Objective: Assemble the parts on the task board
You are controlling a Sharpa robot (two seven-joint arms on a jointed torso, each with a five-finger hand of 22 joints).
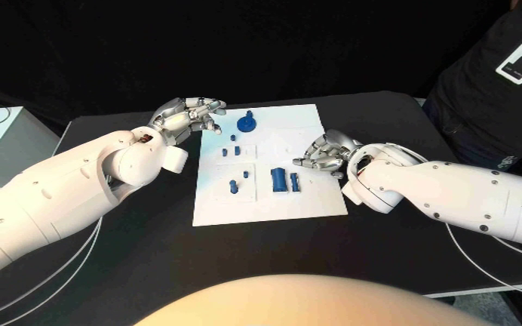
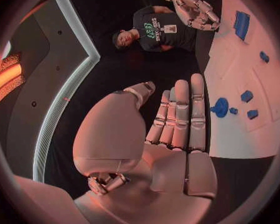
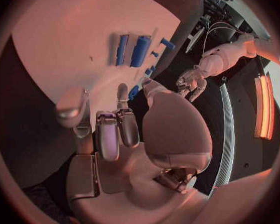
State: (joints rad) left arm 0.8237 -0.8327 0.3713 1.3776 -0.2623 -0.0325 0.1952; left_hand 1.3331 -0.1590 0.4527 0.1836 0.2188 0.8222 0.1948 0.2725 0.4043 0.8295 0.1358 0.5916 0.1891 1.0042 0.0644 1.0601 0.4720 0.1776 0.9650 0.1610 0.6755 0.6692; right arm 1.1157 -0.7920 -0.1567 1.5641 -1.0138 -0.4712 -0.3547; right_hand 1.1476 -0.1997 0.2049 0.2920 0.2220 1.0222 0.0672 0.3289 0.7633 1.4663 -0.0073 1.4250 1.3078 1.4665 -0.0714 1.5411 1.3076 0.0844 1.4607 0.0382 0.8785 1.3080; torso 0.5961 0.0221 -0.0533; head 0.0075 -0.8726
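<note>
Black table (image 1: 130,250) under everything, white task board (image 1: 310,126) in the middle, and your two hands moving above its two side edges. Your left hand (image 1: 191,117) hovers at the board's far left corner; from the left wrist view its fingers (image 2: 180,112) are straight and pressed side by side, thumb apart, holding nothing. Just past those fingertips stands the round blue knob part (image 1: 248,123), with two small blue pegs (image 1: 229,145) close beside it. That's your first hazard: reach in flat like that and you sweep the pegs before you ever close on anything.

Over to the right hand (image 1: 324,152), hovering at the board's right edge, fingers loosely curled with gaps between them, nothing pinched as far as I can see (the tips do not touch the white plate). Beyond those fingers lies the long blue block (image 1: 280,179) with a slimmer blue bar (image 1: 295,180) right next to it. They sit so near each other that a wide grab likely catches both, or nudges one off its seat.

Watch the board itself too. It looks light, and a push from either edge could slide it and shift every part.
</note>
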